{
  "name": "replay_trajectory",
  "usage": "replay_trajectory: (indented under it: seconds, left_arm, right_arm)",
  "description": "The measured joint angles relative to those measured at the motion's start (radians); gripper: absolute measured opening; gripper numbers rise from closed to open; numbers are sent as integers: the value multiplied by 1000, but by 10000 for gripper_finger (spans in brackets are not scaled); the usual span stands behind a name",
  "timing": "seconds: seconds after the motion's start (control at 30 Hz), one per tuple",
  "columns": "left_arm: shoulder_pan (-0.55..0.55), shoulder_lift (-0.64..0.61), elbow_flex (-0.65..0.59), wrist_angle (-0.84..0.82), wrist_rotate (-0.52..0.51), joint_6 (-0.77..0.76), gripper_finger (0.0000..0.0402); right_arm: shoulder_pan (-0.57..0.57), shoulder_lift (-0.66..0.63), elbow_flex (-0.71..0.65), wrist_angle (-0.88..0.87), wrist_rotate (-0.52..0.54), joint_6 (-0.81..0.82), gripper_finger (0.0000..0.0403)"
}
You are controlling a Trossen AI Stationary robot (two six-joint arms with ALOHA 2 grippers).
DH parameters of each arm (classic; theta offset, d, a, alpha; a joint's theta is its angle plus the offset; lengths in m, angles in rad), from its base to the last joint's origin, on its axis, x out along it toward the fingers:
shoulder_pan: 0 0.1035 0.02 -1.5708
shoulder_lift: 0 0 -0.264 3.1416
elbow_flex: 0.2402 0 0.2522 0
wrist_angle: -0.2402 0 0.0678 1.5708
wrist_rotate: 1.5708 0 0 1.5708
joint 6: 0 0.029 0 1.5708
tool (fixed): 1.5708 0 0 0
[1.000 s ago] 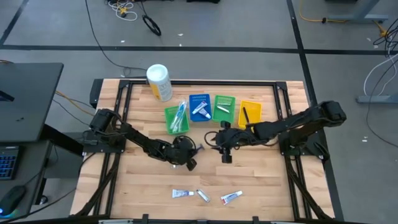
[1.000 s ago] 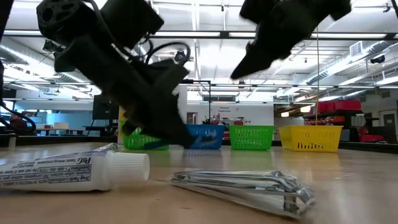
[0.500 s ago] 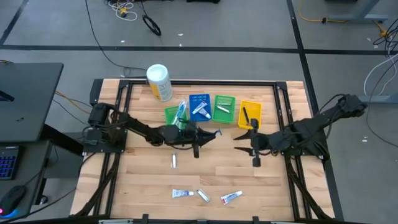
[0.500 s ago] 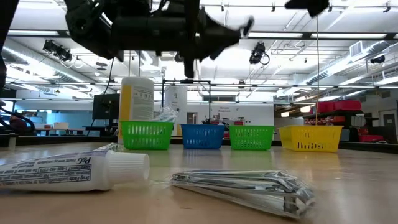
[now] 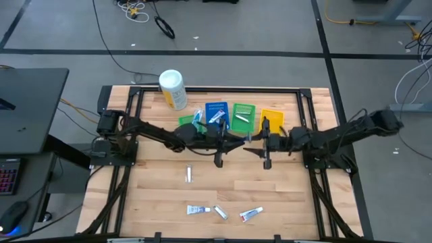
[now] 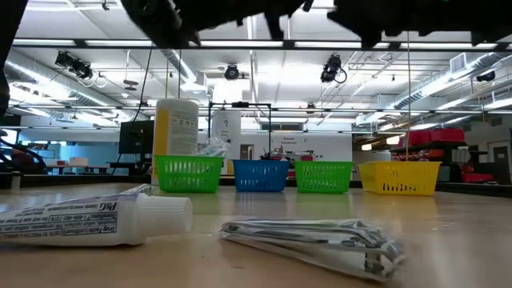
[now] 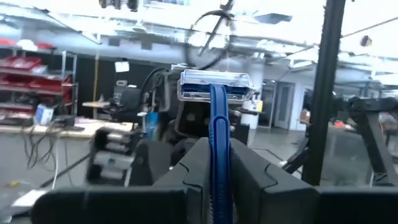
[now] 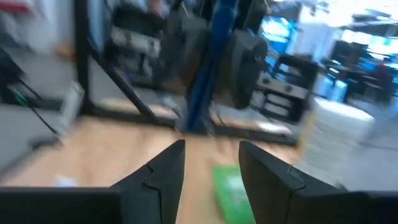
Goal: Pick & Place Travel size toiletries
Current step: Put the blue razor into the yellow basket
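My left gripper (image 5: 231, 140) is above the table's middle, in front of the bins, and is shut on a slim blue razor (image 7: 214, 93) with a wide clear-capped head. My right gripper (image 5: 251, 142) faces it from the right, open and empty, its fingers (image 8: 168, 171) apart with the blue razor (image 8: 205, 74) ahead of them. A silvery packet (image 5: 189, 175) lies flat at mid table. Two small toothpaste tubes (image 5: 198, 210) (image 5: 221, 212) (image 5: 250, 214) lie near the front edge, with a small silvery packet between them. In the low view a tube (image 6: 96, 220) and a silvery packet (image 6: 312, 240) lie close by. My left gripper pinches the razor's blue handle (image 7: 219, 168) between its two fingers, which lie along it. The head (image 7: 214, 87) sticks out beyond the fingertips. The razor is lifted clear of the table.
A row of bins stands at the far side: green (image 5: 190, 123), blue (image 5: 216, 115), green (image 5: 244, 116) and yellow (image 5: 272, 121), each holding small items. A big white canister (image 5: 173, 89) with a yellow label stands at the far left. Bare wood lies between the packet and the tubes.
My left gripper has risen from the table's middle and gone right and toward the far edge, carrying the razor. The silvery packet it stood over now shows. My right gripper drew back toward the right edge, then came left again toward the left gripper.
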Motion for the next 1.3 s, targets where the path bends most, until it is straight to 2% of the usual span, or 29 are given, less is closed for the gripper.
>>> replay_trajectory:
  seconds: [0.1, 0.2, 0.5, 0.7, 0.97, 1.3]
  left_arm:
    - [0, 0, 71, -99, 5, 50, 43]
    - [0, 0, 129, -184, 3, 82, 44]
    - [0, 4, 164, -233, -1, 96, 42]
    - [0, 8, 164, -238, -51, 123, 46]
    - [0, 7, 164, -235, -34, 118, 44]
    - [-12, 7, 164, -239, -32, 110, 43]
  right_arm:
    - [-30, 2, 0, 60, -99, 62, 159]
    - [-43, 2, 0, 91, -125, 136, 159]
    - [-47, 5, 0, 130, -145, 161, 159]
    - [-48, 82, 0, 228, -94, 183, 159]
    - [-48, 154, 0, 357, -103, 133, 156]
    - [-48, 154, 0, 344, -120, 132, 93]
